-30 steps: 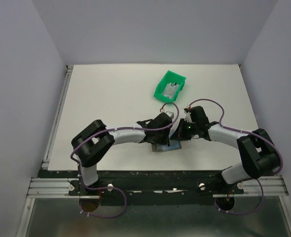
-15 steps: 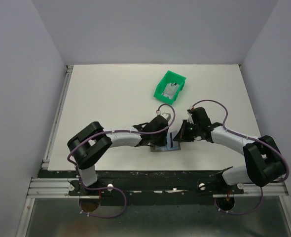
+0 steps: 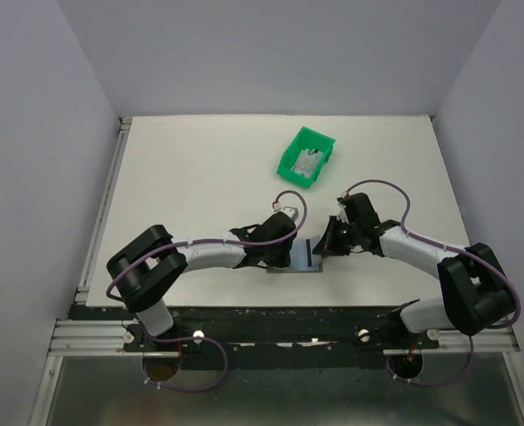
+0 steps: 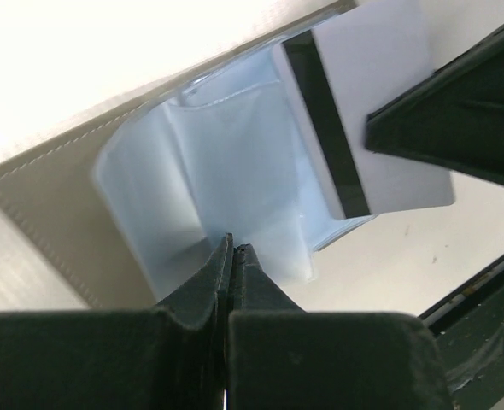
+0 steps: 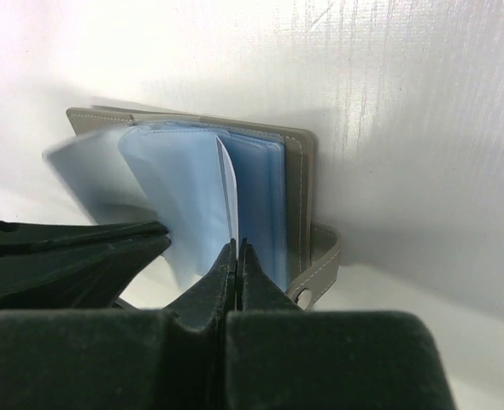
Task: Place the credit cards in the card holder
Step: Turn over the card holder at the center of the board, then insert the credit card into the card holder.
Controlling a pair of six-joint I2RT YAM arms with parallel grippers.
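**Card at mouth of open holder, both pincers closed**

The card holder (image 4: 51, 201) lay opened flat on the table (image 3: 200, 169), near the front edge and approx. midway between the two arms. Its grey-brown cover faced down and the light-blue sleeves (image 4: 235, 145) faced up. The snap tab (image 5: 319, 272) stuck out on the holder's right side, resting on the table.

The left gripper (image 4: 232, 249) had its jaws closed to a hairline. Its tips were on the edge of one blue sleeve, apparently nipping it and holding that page away from the rest.

The right gripper (image 5: 237, 249) also had its jaws pressed together, w/ a credit card (image 4: 367, 120) clamped between them. In the right wrist view the card stood edge-on, upright, among the sleeves. In the left wrist view its whitish face and dark stripe showed, w/ one corner overlapping the sleeves and the rest projecting past the holder's edge. Whether that corner was actually inside a pocket couldn't be told.

The two grippers sat close together over the holder, not touching.

Further back, well apart from the holder, stood a green bin (image 3: 290, 165) w/ a 2nd card (image 3: 310, 162) lying inside.
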